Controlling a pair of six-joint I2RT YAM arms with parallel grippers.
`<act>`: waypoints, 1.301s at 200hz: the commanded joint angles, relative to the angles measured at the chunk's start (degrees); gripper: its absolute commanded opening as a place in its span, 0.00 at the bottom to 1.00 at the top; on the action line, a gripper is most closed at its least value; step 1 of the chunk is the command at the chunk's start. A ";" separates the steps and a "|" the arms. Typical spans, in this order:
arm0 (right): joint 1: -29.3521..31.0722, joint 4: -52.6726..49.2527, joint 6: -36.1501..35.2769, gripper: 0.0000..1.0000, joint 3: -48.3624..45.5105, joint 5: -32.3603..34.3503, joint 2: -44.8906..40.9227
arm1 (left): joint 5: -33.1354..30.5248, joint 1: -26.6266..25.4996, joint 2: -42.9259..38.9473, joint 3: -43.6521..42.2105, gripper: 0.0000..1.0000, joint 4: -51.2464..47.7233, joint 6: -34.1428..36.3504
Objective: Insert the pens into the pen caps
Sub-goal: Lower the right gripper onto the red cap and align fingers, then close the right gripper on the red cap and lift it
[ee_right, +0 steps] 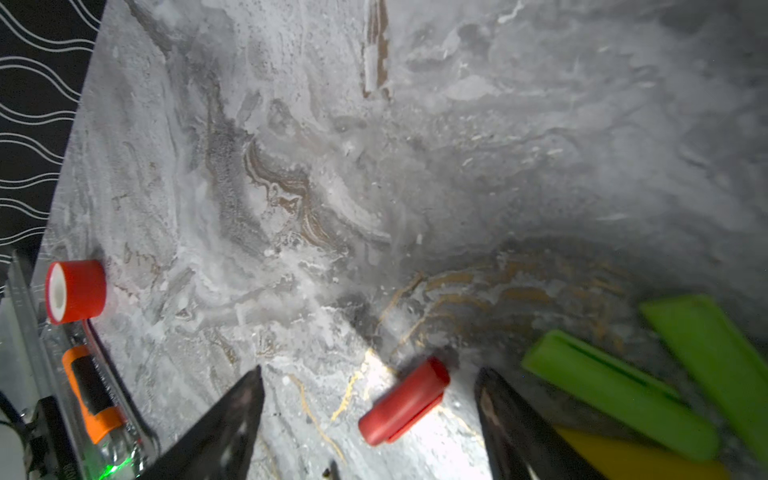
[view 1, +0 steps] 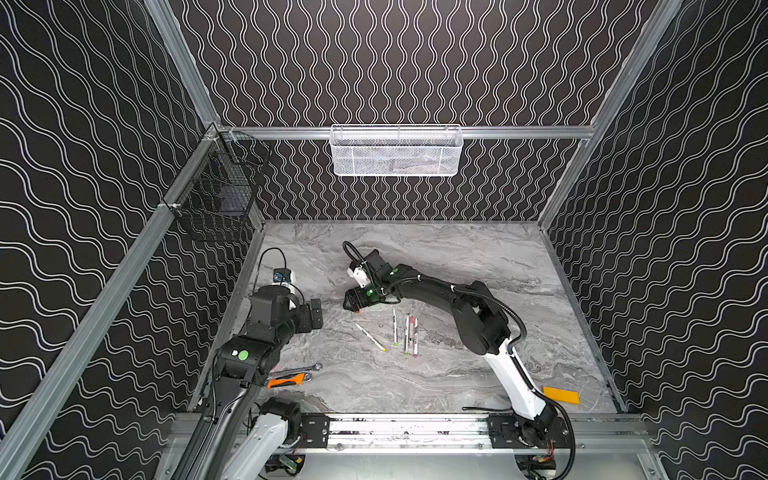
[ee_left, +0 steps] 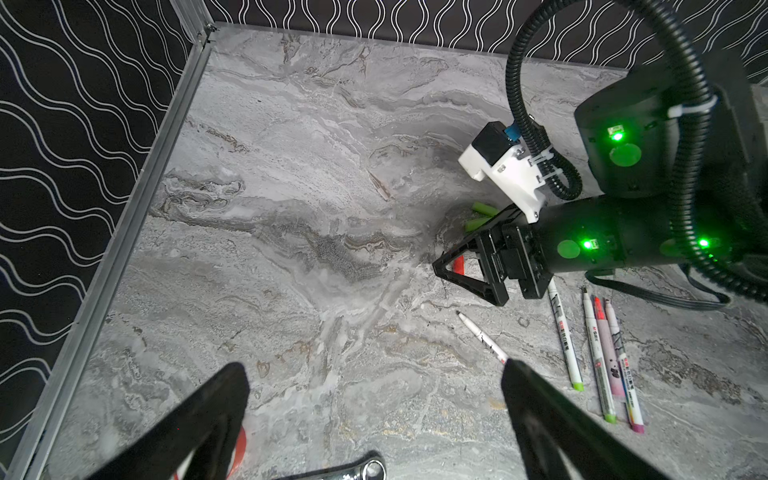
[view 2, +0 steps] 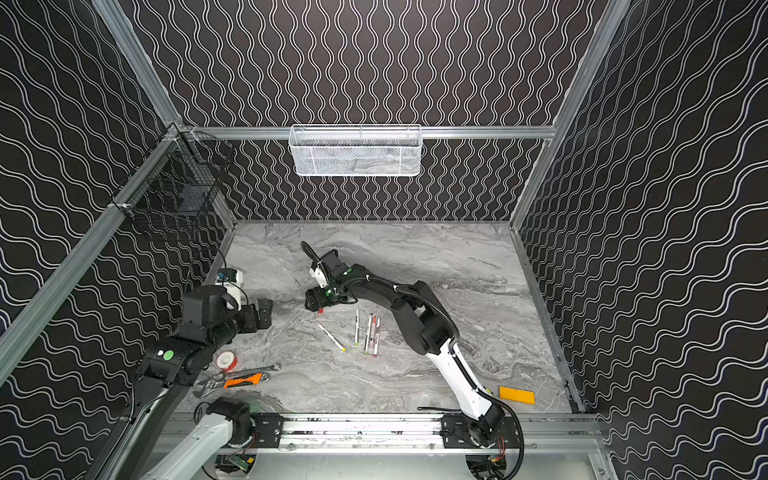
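Several white-barrelled pens lie uncapped mid-table: four side by side and one slanted [view 1: 370, 337] [ee_left: 482, 337] to their left. My right gripper [ee_right: 370, 374] [view 1: 353, 301] is down at the table just behind them. It is open, and a red pen cap [ee_right: 403, 403] [ee_left: 458, 264] lies flat between its fingers with a gap on each side. Two green pen caps [ee_right: 615, 395] [ee_left: 484, 208] and a yellow pen cap [ee_right: 631, 457] lie just outside one finger. My left gripper [ee_left: 374, 365] [view 1: 316, 313] hovers open and empty at the left.
A red tape roll [ee_right: 77, 291] [view 2: 227, 360], a silver wrench [view 1: 299, 370] and an orange-handled tool [view 1: 286, 380] lie at the front left under the left arm. A yellow block [view 1: 561, 395] sits front right. A white mesh basket [view 1: 397, 151] and a black wire basket [view 1: 216, 195] hang on the walls.
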 commanded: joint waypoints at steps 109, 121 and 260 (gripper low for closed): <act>2.50 -9.89 -1.24 0.51 2.20 5.55 2.23 | -0.14 0.27 -0.70 -0.18 0.99 1.15 -0.34; 2.60 -10.42 -1.25 0.48 2.30 5.64 2.45 | -0.14 0.27 -0.75 -0.21 0.99 1.16 -0.38; 4.24 -11.78 -1.32 0.49 -4.03 13.52 -1.19 | 0.21 0.27 -1.44 -0.30 0.99 1.39 -0.33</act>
